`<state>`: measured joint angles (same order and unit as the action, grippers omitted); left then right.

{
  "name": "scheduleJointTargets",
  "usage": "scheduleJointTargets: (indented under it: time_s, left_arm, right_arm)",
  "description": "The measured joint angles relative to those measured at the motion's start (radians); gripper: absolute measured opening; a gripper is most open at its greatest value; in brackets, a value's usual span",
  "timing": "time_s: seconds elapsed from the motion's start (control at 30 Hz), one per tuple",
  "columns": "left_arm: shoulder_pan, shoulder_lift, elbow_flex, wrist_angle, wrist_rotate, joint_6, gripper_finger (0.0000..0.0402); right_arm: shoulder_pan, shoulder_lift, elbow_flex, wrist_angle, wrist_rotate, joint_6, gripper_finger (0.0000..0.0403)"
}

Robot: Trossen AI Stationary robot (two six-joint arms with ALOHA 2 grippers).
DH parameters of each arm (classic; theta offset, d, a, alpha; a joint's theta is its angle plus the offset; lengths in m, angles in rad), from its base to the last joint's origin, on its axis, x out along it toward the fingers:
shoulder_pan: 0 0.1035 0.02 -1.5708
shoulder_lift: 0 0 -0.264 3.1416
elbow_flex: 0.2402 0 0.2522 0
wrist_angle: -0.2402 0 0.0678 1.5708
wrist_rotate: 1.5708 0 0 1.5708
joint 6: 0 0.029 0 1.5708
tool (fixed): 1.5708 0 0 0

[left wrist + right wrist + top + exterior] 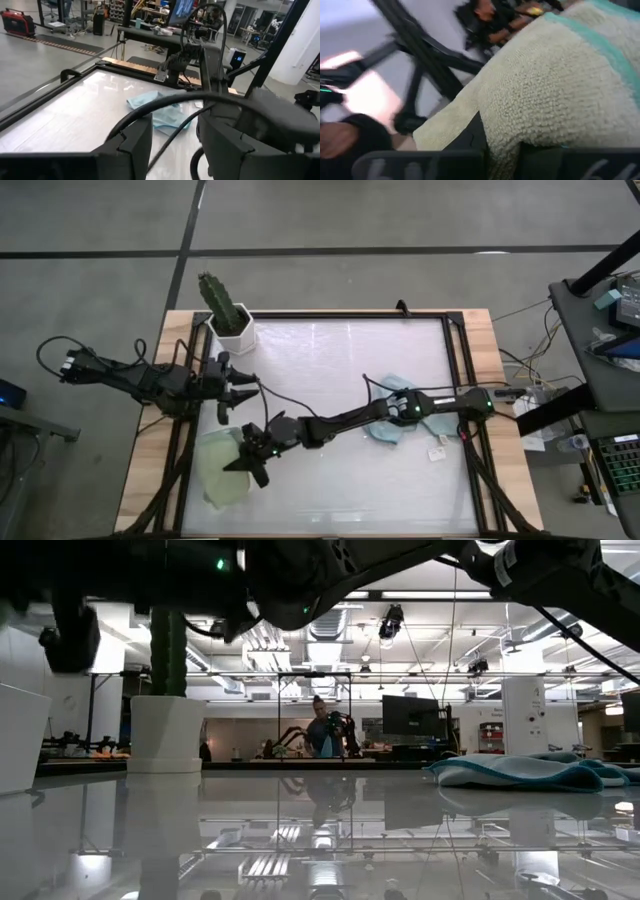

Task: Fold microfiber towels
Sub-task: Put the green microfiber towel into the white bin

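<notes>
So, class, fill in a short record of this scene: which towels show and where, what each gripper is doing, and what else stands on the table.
sage green towel: front left of the table
pale blue towel: right of centre, under the right arm
right gripper: shut on the sage green towel's edge
left gripper: open, empty, beside the cactus pot
cactus pot: back left corner

A teal-edged towel pile (520, 772) lies right on the glossy table (300, 830), white pot (167, 733) left.

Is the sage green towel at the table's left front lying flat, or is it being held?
Held: the right pincer is shut on the sage green towel, whose edge sits pinched between the fingers in its wrist view.
</notes>
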<state>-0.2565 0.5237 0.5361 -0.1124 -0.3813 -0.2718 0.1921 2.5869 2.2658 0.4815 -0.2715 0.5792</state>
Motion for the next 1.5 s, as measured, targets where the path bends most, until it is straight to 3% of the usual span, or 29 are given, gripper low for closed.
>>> scheduleJointTargets:
  time_s: [0.17, 0.5, 0.77, 1.03, 1.23, 1.5]
  left_arm:
    - [0.0, 0.0, 0.0, -0.001, -0.018, 0.012, 0.0148]
    - [0.0, 0.011, 0.0, -0.001, -0.045, 0.027, 0.0148]
    - [0.0, 0.048, -0.001, -0.001, -0.047, 0.025, 0.0148]
    - [0.0, 0.085, 0.015, -0.003, -0.044, -0.001, 0.0148]
    - [-0.002, 0.137, 0.083, -0.003, 0.07, -0.035, 0.0148]
    - [-0.002, 0.213, 0.24, -0.12, 0.077, -0.045, 0.0148]
  right_arm:
    - [-0.002, 0.037, -0.002, 0.058, -0.023, 0.055, 0.0018]
    - [-0.025, 0.028, -0.001, -0.137, 0.04, 0.027, 0.0026]
    - [-0.025, 0.028, 0.012, -0.184, 0.023, -0.004, 0.0116]
    - [-0.029, 0.019, 0.091, -0.395, 0.002, -0.122, 0.0205]
    - [-0.029, -0.008, 0.09, -0.497, 0.002, -0.243, 0.0232]
    - [-0.028, -0.028, 0.09, -0.553, 0.007, -0.413, 0.0235]
